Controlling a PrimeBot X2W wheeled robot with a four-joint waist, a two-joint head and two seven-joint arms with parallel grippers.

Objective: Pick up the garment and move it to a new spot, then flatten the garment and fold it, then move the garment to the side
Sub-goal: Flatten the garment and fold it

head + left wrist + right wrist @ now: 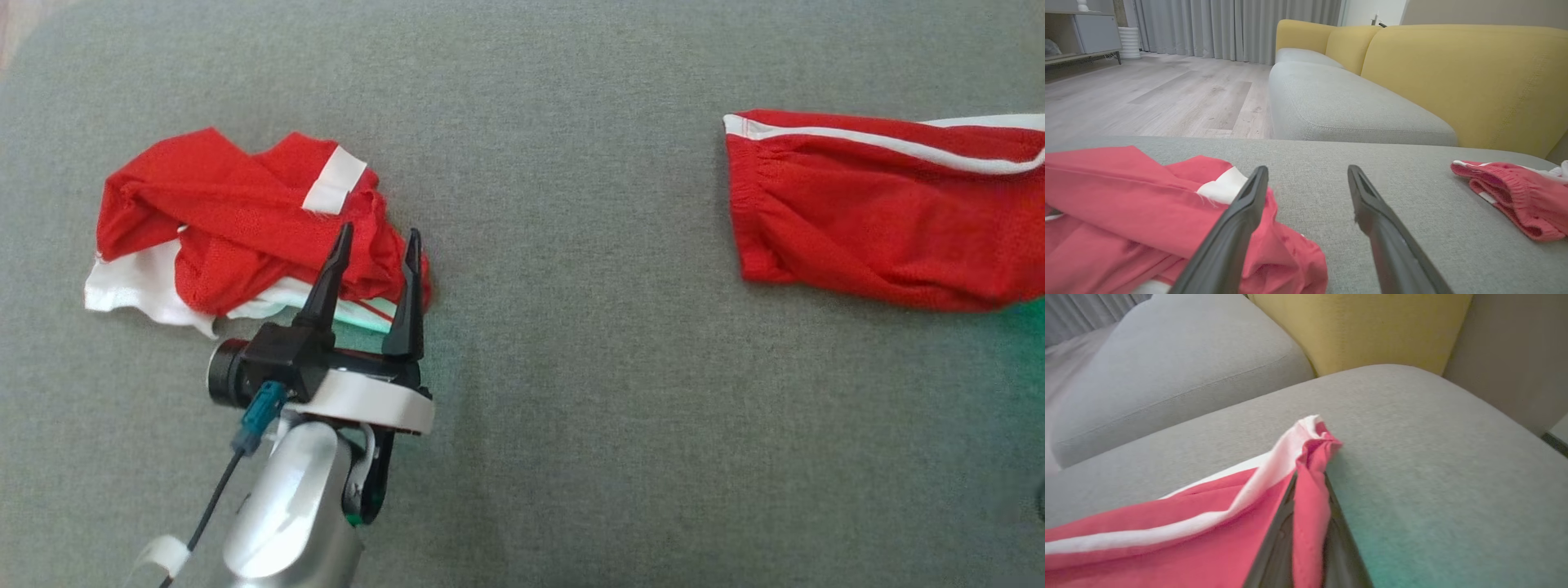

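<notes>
Garment (1188, 539): red mesh, white stripe (bunched edge) | right fingers (1274, 555) pinching it | left fingers (331, 273) wide at crumpled heap (245, 220)

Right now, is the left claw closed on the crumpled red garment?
No, the left claw is open, its fingers spread apart at the edge of the garment.
</notes>
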